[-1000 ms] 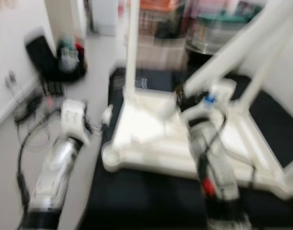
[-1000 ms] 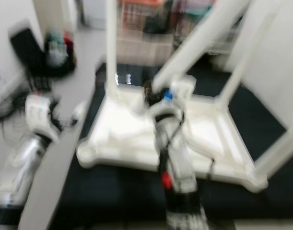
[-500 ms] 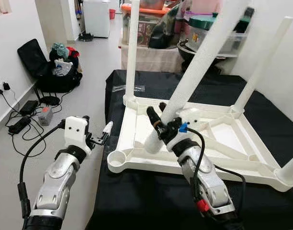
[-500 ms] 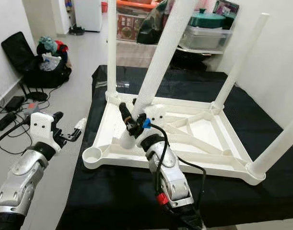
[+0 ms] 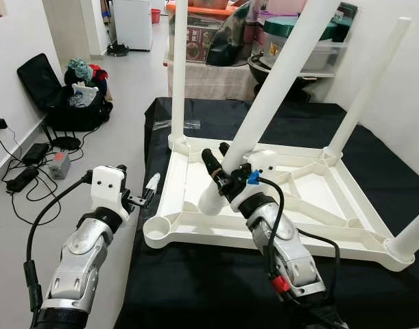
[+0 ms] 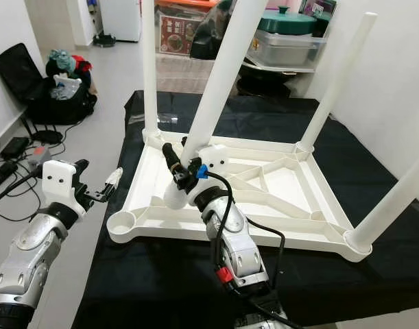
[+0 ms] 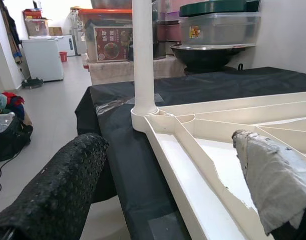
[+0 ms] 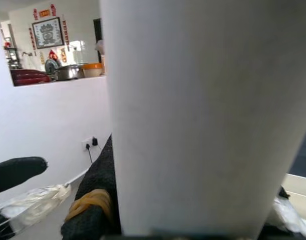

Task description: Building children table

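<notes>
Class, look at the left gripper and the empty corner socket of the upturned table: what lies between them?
Nothing stands between them. In the left eye view, the left gripper hangs over grey floor, then black cloth reaches the socket.

Right gripper [image 5: 217,164] fingers clamp leg [image 5: 264,106] over upturned table [image 5: 216,223].

The upturned table top [image 5: 291,199] and the leg [image 5: 264,103] between the right gripper [image 5: 216,164]'s black fingers are plain white. Beneath lies a black cloth [image 5: 195,288]. The left gripper [image 5: 146,194] has one black dimpled finger [image 7: 57,185] and one wrapped in pale grey tape [image 7: 273,180]. Both arms are silver; the right one carries a blue tag [image 5: 252,177] and a red one [image 5: 278,284]. Beyond the fingers stand a green-lidded clear tub [image 5: 312,41] and an orange-lidded box [image 5: 202,27].
</notes>
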`<state>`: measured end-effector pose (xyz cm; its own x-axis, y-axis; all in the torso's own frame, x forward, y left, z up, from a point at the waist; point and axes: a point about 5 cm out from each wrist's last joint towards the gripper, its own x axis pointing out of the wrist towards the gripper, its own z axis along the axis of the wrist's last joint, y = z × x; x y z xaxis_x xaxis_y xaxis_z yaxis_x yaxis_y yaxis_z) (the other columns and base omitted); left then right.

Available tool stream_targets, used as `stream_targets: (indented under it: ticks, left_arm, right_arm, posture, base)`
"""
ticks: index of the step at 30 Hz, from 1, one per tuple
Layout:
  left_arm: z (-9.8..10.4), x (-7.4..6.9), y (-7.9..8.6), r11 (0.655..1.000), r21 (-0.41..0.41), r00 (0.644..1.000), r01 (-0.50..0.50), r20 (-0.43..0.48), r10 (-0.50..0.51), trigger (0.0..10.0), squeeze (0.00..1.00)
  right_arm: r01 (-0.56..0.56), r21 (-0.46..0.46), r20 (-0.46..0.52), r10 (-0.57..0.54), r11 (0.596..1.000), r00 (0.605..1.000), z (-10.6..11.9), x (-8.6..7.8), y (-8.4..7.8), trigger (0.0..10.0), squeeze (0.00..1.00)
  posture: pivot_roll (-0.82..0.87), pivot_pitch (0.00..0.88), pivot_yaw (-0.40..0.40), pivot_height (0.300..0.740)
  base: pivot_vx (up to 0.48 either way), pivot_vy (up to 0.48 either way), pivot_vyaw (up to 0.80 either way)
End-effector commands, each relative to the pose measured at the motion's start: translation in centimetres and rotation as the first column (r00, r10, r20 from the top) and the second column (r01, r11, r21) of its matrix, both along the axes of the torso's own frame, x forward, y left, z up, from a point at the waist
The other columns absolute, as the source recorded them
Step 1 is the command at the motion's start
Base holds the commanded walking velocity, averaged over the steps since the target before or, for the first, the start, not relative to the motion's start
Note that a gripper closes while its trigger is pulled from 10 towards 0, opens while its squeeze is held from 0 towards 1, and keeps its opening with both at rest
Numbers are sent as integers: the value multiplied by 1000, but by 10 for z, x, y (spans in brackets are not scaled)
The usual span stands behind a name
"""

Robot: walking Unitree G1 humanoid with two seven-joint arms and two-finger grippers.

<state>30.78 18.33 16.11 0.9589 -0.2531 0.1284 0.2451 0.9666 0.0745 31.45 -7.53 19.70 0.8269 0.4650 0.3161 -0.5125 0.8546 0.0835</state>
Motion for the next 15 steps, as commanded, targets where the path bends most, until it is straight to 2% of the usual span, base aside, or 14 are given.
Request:
stream_targets:
  ticks: [1,5,6,8,10,12,15]
  left_arm:
    - [-1,2,2,1000,19,1000,-9,-13,9,10000,0]
    - [-1,3,2,1000,20,1000,-8,-14,9,10000,0]
    - [-1,4,1,1000,22,1000,-6,-13,6,10000,0]
    - [-1,4,0,1000,23,1000,-3,-12,3,10000,0]
    - [-1,4,0,1000,23,1000,-3,-12,3,10000,0]
    - [-2,4,-2,999,32,1000,-1,-12,1,10000,0]
    - [-1,5,1,999,38,1000,-3,-11,4,10000,0]
  right_arm:
    - [-23,-14,-12,23,1000,1000,-8,-2,3,0,0]
    - [-41,-32,-26,40,999,999,-14,-3,4,0,0]
    - [-41,-64,-58,37,997,998,-27,-2,2,0,0]
    - [-39,-86,-80,33,996,996,-35,-2,0,0,0]
    - [-39,-86,-80,33,996,996,-35,-2,0,0,0]
    - [4,-116,-127,-18,993,992,-53,4,-9,0,0]
    - [42,-137,-133,-60,990,989,-61,9,-11,0,0]
  posture:
    - [114,0,-85,740]
    - [108,0,-81,740]
    - [105,0,-79,740]
    - [106,0,-84,740]
    - [106,0,-84,740]
    - [113,0,-86,740]
    - [112,0,-80,740]
  base:
    - [0,0,0]
    - [0,0,0]
    - [0,0,0]
    - [0,0,0]
    - [0,0,0]
    - [0,0,0]
    - [0,0,0]
